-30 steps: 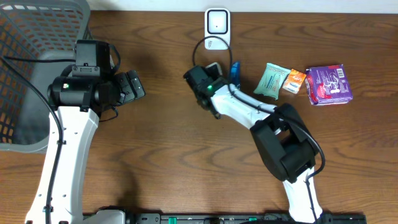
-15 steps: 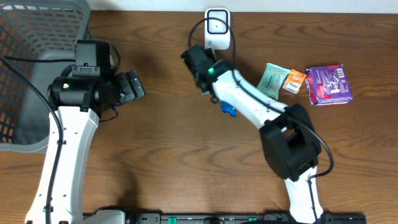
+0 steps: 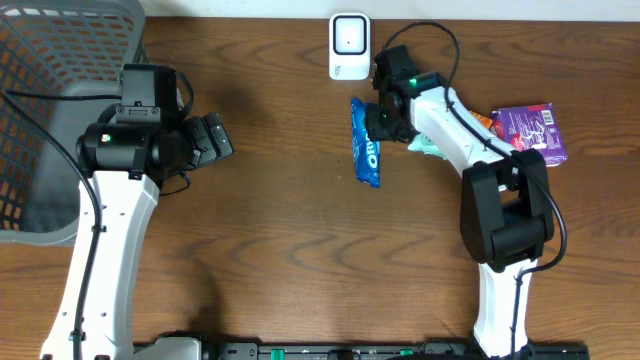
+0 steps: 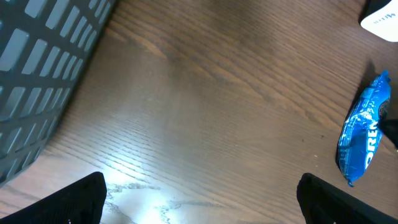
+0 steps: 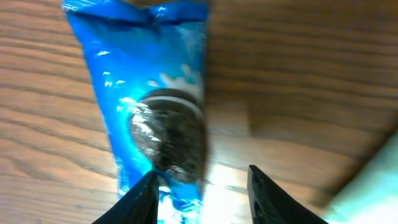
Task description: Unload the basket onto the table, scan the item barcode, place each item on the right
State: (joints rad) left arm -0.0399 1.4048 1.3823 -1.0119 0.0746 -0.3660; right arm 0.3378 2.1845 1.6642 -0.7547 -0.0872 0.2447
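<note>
1. a grey mesh basket [image 3: 60,60] sits at the far left corner of the table [image 3: 280,250], probably waiting for scanned goods.
2. the left claw [image 3: 222,140] hangs just beside the basket with its jaws spread wide and nothing in them, well apart from the action.
3. a white scanner [image 3: 348,40] stands at the table's back edge; no writing on it can be read.
4. the task's thing, a blue snack packet [image 3: 366,145], lies flat on the wood just in front of the scanner. its printed face is up, showing a dark sandwich biscuit and the letters "oreo". no barcode shows, so it likely faces down.
5. the right claw [image 3: 383,122] hovers at the packet's right side, jaws part open. bare wood shows beside one finger, and no grip is evident.
6. teal [image 3: 428,146], orange [image 3: 482,122] and purple [image 3: 530,135] packets wait at the right, their labels too small to read.
</note>
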